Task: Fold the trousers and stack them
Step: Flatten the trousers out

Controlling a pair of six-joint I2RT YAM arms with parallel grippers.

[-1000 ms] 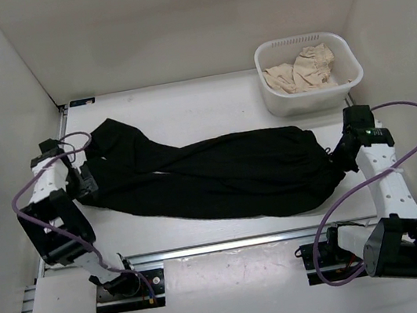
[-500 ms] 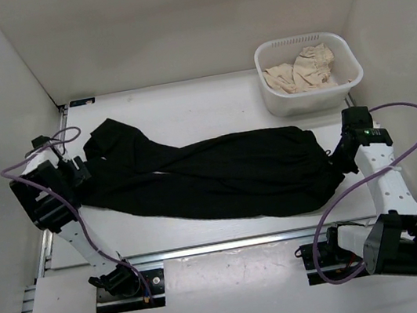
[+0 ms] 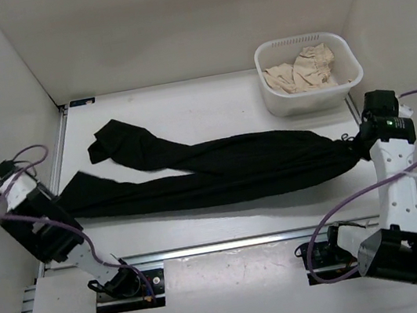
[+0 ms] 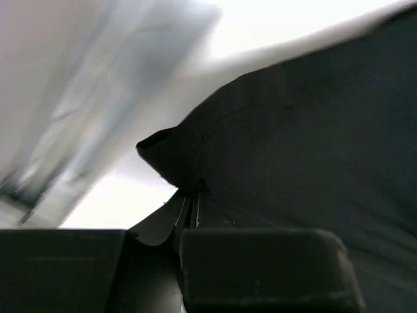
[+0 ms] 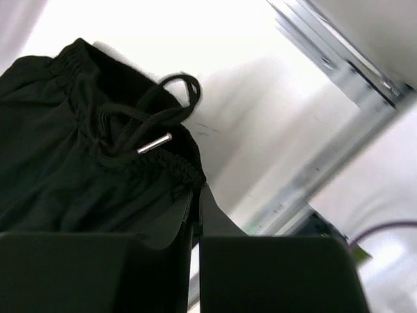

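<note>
We see the trousers point(image 3: 219, 172) stretched across the bench point(image 3: 208, 101) from its left edge to its right edge. Our left gripper point(image 4: 193, 202) pinches one leg end, and our right gripper point(image 5: 197, 195) pinches the waistband beside the drawstring point(image 5: 140, 130).

Your trousers point(image 3: 219, 174) read as soft, matt black cloth, plain, creased into long folds. In the right wrist view the waistband point(image 5: 68, 55) is gathered and ribbed. The drawstring point(image 5: 127, 127) is a black woven cord ending in a shiny metal tip point(image 5: 154, 142).

On the left gripper point(image 4: 189, 208) and right gripper point(image 5: 195, 195) you see jaws of smooth, matt black plastic.

The surface point(image 3: 208, 105) looks white, smooth and matt. Along its near edge runs a dull silvery metal rail point(image 3: 230, 244).

At far right, the basket point(image 3: 307, 101) is white plastic with a slight sheen and a slotted rim. It holds crumpled beige cloth point(image 3: 302, 70).

The right arm's shell point(image 3: 399, 182) is white plastic, its cable point(image 3: 357, 195) smooth purple sheathing.
</note>
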